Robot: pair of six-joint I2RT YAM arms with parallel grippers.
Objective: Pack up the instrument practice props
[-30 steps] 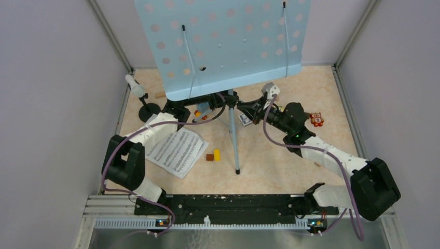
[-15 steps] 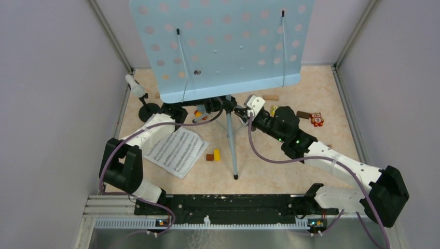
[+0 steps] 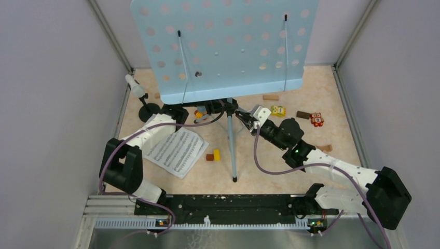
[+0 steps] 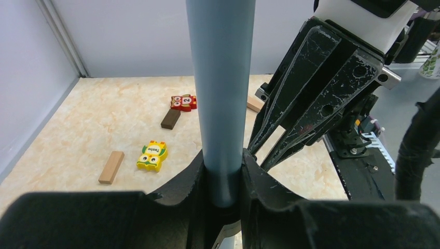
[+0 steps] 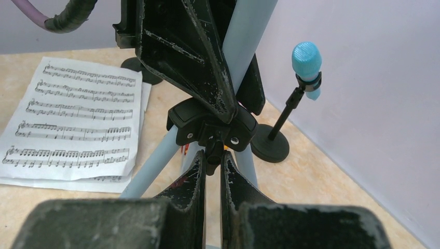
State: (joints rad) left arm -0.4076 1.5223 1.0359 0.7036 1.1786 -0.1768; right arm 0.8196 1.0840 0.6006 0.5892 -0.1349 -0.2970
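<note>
Light-blue perforated music rack (image 3: 223, 46) stands unfolded, nothing looks packed; your left gripper (image 4: 222, 176) clamps its blue pole (image 4: 220, 78), right gripper (image 5: 211, 168) pinches the black hub knob (image 5: 211, 151).

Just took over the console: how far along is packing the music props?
Nothing looks packed yet. In hand: left gripper clamps the pole of the music rack, right gripper pinches the knob at its tripod hub. Left: sheet music on the table, blue microphone upright in its holder.
</note>
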